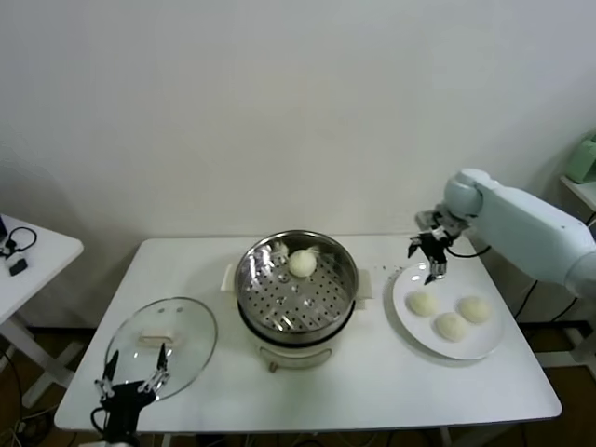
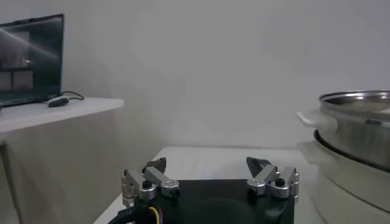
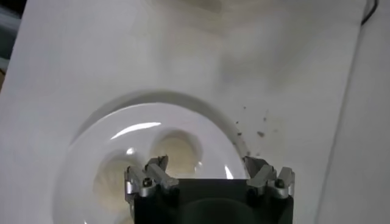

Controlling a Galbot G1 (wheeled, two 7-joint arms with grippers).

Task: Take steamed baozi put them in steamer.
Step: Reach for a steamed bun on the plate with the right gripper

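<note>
White table point(image 1: 372, 372) against a plain white wall, steamer point(image 1: 296, 291) sitting mid-table on its white base. One baozi in steamer point(image 1: 302, 264), on the perforated tray toward the far side, close to the wall of the pot. Three baozi on plate point(image 1: 451, 326) off to the robot's right, grouped near each other on the white plate point(image 1: 406, 312), which sits beside the steamer but apart from it.

Right gripper point(image 1: 430, 255) hovers over the far edge of the plate, fingers spread wide, holding nothing. Right wrist view looks straight down on the plate point(image 3: 103, 140) past the open right gripper point(image 3: 207, 167); two buns there are mostly in view left of the gripper body. Some dark specks point(image 3: 259, 131) lie on the table just beyond the plate rim.

Glass lid point(image 1: 163, 346) lies flat on the table at the robot's left, apart from the steamer. Left gripper point(image 1: 131, 370) is parked well above the near table edge, by the lid's rim, fingers apart and empty. Left wrist view shows the left gripper point(image 2: 208, 167) open with the steamer point(image 2: 359, 131) off to the side.

Second white side table point(image 1: 28, 256) at far left with cables on it
</note>
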